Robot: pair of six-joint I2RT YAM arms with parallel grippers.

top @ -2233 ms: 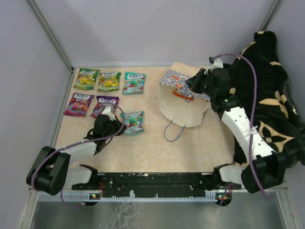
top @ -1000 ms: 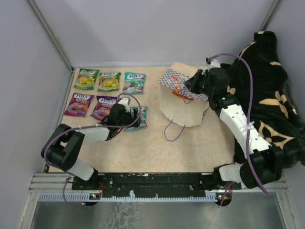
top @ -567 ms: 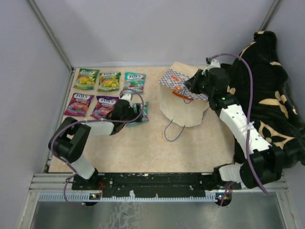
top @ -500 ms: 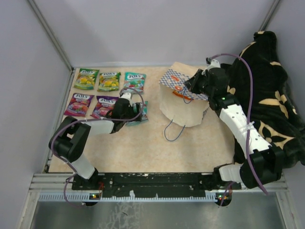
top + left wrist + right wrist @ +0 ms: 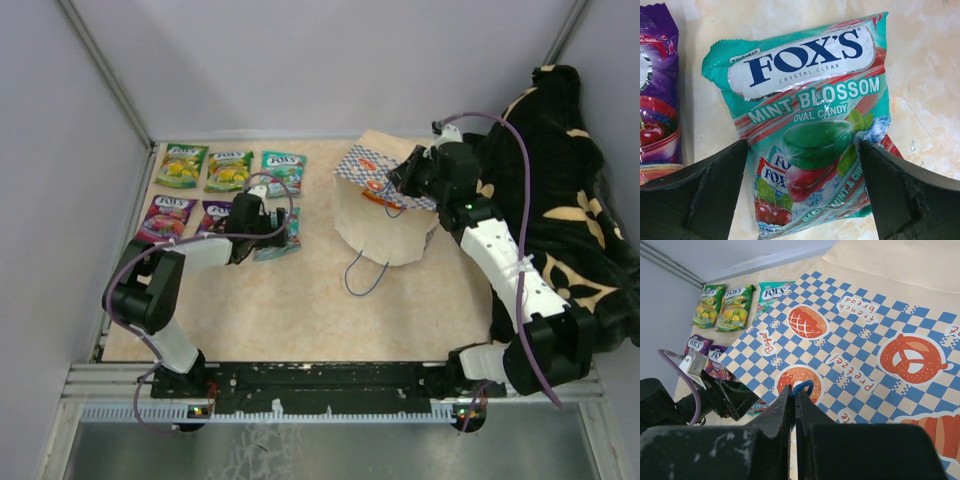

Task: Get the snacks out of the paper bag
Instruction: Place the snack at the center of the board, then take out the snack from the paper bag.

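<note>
Several snacks lie flat in two rows at the far left: a green packet point(image 5: 181, 165), a yellow-green one point(image 5: 229, 170), a teal one point(image 5: 281, 172), a red-purple one point(image 5: 165, 218) and a purple one point(image 5: 213, 214). My left gripper point(image 5: 264, 226) stands open over a teal mint packet point(image 5: 810, 115), its fingers point(image 5: 695, 195) on either side of the packet's lower half. The paper bag point(image 5: 385, 220) lies mid-table with its checkered band point(image 5: 865, 340) lifted. My right gripper point(image 5: 796, 392) is shut on the bag's blue cord handle point(image 5: 803, 386).
A black-and-tan blanket point(image 5: 565, 180) is heaped along the right side, behind the right arm. The bag's other blue cord handle point(image 5: 365, 280) loops loose on the table near the bag's front edge. Grey walls close in the left and far sides.
The left gripper has travelled away from the base with the teal mint packet, which now lies beside the purple one, and its jaws have gone from shut to wide open. The right arm has not moved.
</note>
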